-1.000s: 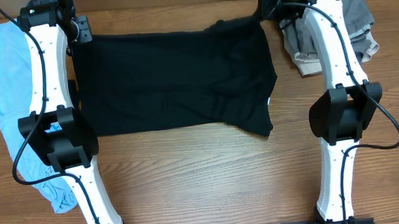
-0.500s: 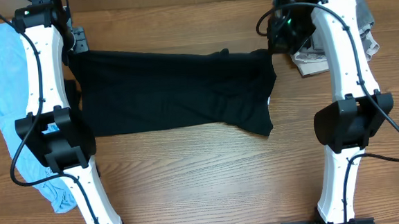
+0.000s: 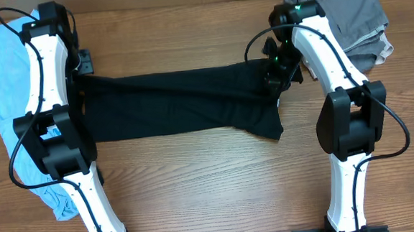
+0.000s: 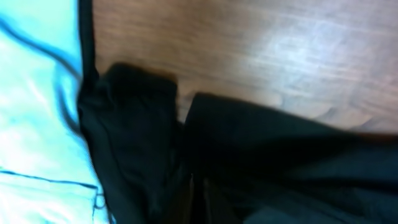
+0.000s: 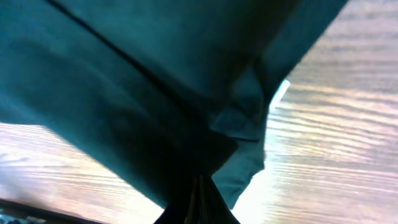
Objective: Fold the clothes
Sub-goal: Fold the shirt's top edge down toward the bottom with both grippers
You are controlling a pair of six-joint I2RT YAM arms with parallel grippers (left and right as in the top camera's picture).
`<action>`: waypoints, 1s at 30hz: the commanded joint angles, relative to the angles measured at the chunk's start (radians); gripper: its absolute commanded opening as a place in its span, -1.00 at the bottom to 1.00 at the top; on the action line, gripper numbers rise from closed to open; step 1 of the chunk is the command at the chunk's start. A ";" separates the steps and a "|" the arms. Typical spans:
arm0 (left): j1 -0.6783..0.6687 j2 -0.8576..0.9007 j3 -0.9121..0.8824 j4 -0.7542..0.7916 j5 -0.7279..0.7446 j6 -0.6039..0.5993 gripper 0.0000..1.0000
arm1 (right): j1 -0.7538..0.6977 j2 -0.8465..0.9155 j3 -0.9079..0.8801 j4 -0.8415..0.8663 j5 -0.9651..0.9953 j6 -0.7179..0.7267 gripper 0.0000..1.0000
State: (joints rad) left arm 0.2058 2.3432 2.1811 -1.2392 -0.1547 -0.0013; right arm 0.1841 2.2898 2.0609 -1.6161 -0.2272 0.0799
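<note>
The large black garment (image 3: 177, 103) lies as a wide band across the middle of the table, its far edge lifted and drawn toward the front. My left gripper (image 3: 81, 75) is shut on its far left corner, and in the left wrist view the fingertips (image 4: 199, 190) are buried in black cloth (image 4: 261, 155). At the garment's far right corner, my right gripper (image 3: 273, 79) is shut on the fabric. In the right wrist view the cloth (image 5: 155, 81) hangs from the pinched jaws (image 5: 199, 193), and a small white tag (image 5: 280, 92) shows at its edge.
Light blue clothes (image 3: 7, 92) are piled along the left edge, close beside the left arm, and show in the left wrist view (image 4: 37, 124). Grey clothes (image 3: 344, 10) with a cream piece (image 3: 384, 47) lie at the back right. Bare wooden table (image 3: 211, 188) stretches in front.
Both grippers have moved from the back of the table toward the front, carrying the garment's far edge with them. The black band now looks narrower.
</note>
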 commanded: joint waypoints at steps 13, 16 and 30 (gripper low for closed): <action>0.008 -0.010 0.264 -0.249 0.024 0.043 0.63 | -0.029 -0.190 0.127 0.004 0.019 -0.032 0.55; 0.009 -0.010 0.373 -0.328 0.097 0.081 0.74 | -0.029 -0.248 0.135 -0.021 0.019 -0.031 0.55; 0.010 -0.150 0.478 -0.451 0.250 0.098 0.74 | -0.026 -0.518 0.125 -0.076 0.061 0.111 0.56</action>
State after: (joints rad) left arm 0.2058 2.3127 2.6358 -1.6867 0.0399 0.0856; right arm 0.1555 1.8427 2.1769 -1.6951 -0.1993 0.1226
